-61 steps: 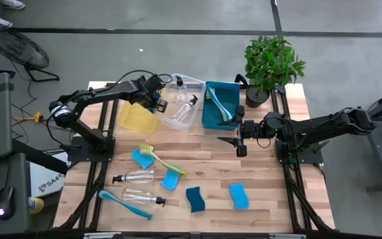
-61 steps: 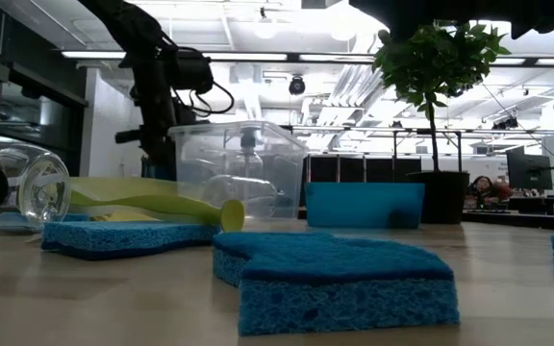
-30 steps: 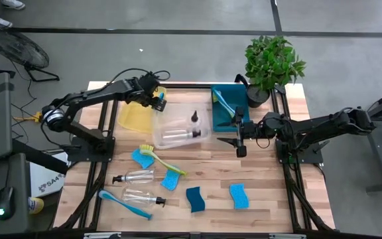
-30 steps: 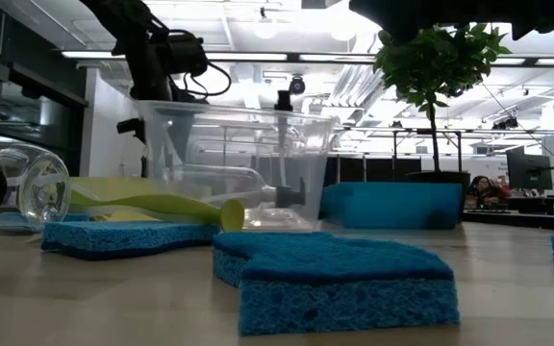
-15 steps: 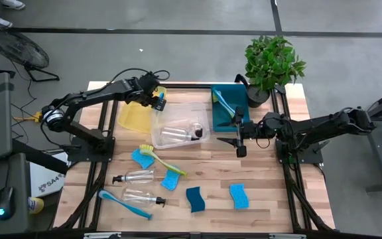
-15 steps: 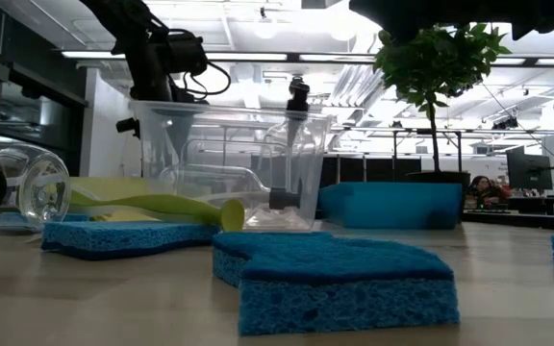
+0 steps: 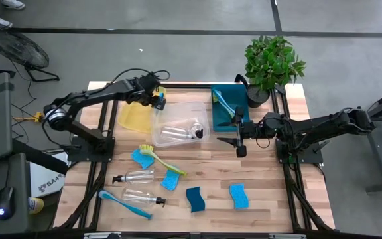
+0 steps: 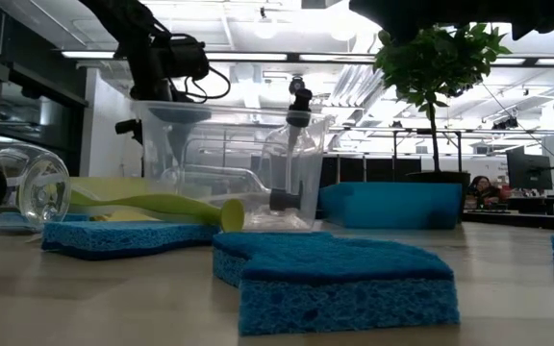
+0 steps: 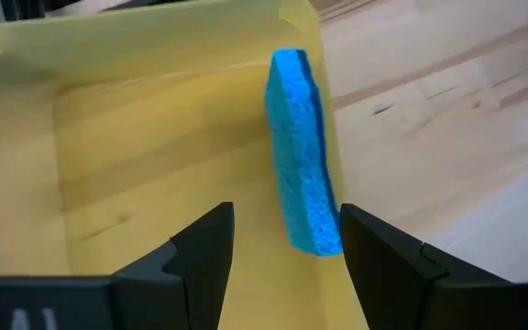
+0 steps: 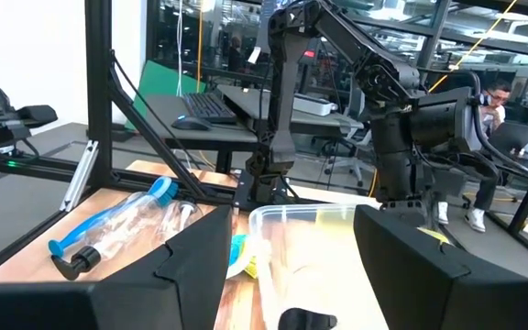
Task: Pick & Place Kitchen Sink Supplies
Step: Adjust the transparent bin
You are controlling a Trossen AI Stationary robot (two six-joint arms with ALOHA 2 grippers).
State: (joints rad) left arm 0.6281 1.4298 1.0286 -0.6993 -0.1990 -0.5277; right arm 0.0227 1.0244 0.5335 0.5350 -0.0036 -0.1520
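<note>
My left gripper (image 7: pixel 158 101) (image 9: pixel 287 238) hangs open over the right wall of the yellow bin (image 7: pixel 136 117), pointing steeply down. Just beyond its fingertips a blue sponge (image 9: pixel 302 156) stands on its long edge, leaning against that wall. My right gripper (image 7: pixel 237 137) (image 10: pixel 291 275) waits open and level beside the clear bin (image 7: pixel 181 126), which holds clear bottles (image 7: pixel 178 135). On the near half of the table lie several blue sponges (image 7: pixel 195 198), two bottles (image 7: pixel 135 177), a yellow-green brush (image 7: pixel 162 160) and a blue brush (image 7: pixel 125 204).
A teal bin (image 7: pixel 229 114) with a brush (image 7: pixel 222 102) in it stands right of the clear bin. The potted plant (image 7: pixel 271 63) is at the far right corner. In the low view a sponge (image 8: pixel 335 279) lies close to the near edge.
One bottle inside the clear bin has shifted; in the low view its black pump top now shows farther right and above the rim. My left gripper has opened; the right one has kept still.
</note>
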